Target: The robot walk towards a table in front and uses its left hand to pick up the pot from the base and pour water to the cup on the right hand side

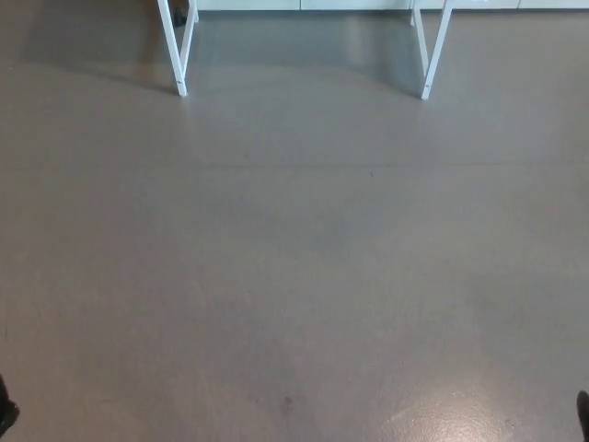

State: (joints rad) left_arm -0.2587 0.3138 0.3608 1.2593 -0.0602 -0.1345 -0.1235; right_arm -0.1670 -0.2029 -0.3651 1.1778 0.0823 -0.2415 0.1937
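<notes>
Looking down, a grey floor [294, 276] is seen, with two white worktop legs [181, 55] at its far edge. Dark slivers at the floor's near corners cannot be identified. Neither hand is seen; pot and cup lie outside the view.

table legs [181, 55] ahead, floor [294, 276] before them

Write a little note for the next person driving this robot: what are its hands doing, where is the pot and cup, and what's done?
Hands: neither clearly in view; only dark slivers at the bottom corners.
Things: pot, base and cup not visible. Only grey floor and two white table legs at the top.
Done: nothing on the table yet.
Left: walk to the table, lift the pot, pour.
</notes>
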